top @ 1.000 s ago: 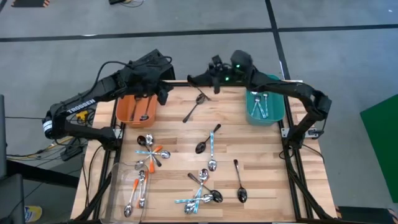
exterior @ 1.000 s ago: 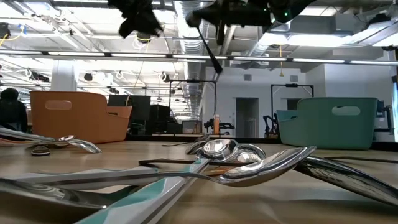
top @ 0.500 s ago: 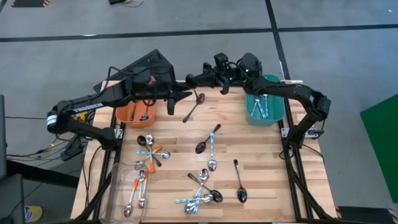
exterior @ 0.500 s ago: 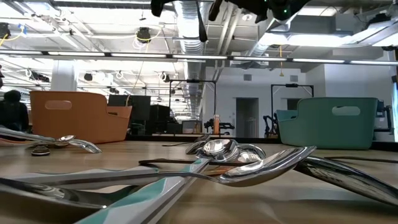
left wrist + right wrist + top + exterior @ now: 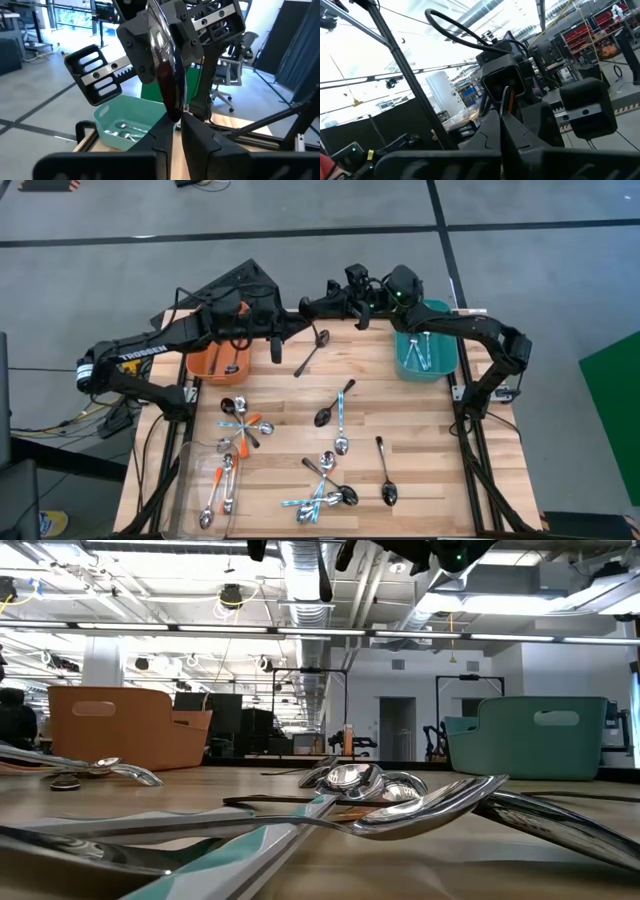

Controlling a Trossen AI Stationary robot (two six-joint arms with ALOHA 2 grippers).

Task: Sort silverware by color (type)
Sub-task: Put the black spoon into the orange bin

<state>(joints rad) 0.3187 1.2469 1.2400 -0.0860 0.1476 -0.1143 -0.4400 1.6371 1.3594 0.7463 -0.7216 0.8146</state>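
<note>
Left wrist view: both grippers' fingers (image 5: 165, 135) pinch one glossy dark spoon (image 5: 167, 82).

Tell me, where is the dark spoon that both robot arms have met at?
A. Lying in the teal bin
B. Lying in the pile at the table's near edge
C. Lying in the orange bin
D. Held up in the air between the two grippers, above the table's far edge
D: the dark spoon hangs between the left gripper and the right gripper, both pinching it in the wrist views.

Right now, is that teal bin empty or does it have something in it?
Not empty. The high view shows several spoons lying inside the teal bin.
</note>
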